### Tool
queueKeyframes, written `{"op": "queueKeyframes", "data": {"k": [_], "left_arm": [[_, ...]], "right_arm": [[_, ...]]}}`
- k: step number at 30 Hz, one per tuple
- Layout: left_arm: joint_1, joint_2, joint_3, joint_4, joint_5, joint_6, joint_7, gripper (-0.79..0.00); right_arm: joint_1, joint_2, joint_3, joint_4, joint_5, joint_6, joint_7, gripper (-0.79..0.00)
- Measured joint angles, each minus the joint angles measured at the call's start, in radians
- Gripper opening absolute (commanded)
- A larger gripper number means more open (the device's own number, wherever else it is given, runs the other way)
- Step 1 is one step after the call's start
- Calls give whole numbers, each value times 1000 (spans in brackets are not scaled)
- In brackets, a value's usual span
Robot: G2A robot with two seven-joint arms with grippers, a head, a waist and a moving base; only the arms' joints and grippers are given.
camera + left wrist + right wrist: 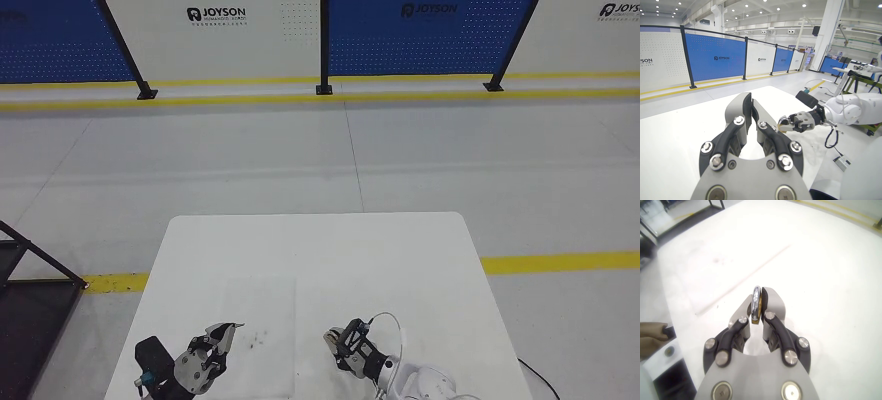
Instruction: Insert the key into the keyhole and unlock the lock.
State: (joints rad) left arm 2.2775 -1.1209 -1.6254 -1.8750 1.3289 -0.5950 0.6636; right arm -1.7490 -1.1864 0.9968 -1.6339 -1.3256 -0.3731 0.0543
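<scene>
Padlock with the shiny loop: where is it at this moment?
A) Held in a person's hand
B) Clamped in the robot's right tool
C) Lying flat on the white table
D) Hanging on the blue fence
B: the right wrist view shows the padlock, with its chrome loop and brass body, pinched in the right tool down at the table top.

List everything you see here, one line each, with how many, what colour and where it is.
padlock: one, brass body with chrome shackle, clamped in the right claw
table: one, white, before the robot
fence panels: several, blue and white, beyond the table
floor lines: several, yellow, along the fence and beside the table
rack: one, black, left of the table
left claw: one, grey and black, shut, over the table's near edge
right claw: one, grey and black, shut on the padlock
</scene>
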Motion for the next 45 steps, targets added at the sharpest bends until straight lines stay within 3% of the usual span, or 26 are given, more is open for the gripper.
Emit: {"op": "queueKeyframes", "data": {"k": [19, 26, 29, 35, 45], "left_arm": [[-5, -1, 3, 0, -5, 3, -4, -785], [-44, -6, 48, 11, -64, 9, 16, -785], [-63, -8, 81, 25, -114, -45, 46, -785], [-120, -13, 151, 54, -278, -188, 52, -785], [-199, -30, 273, 101, -461, -236, 35, -785]], "right_arm": [[-11, 6, 14, -24, -5, -13, -16, -785], [44, -9, -7, 13, 122, -17, -67, -785], [86, -19, -16, 35, 235, -72, -118, -785], [176, -35, -52, 86, 463, -289, -181, -785], [255, -56, -108, 151, 671, -563, -268, -785]]}}
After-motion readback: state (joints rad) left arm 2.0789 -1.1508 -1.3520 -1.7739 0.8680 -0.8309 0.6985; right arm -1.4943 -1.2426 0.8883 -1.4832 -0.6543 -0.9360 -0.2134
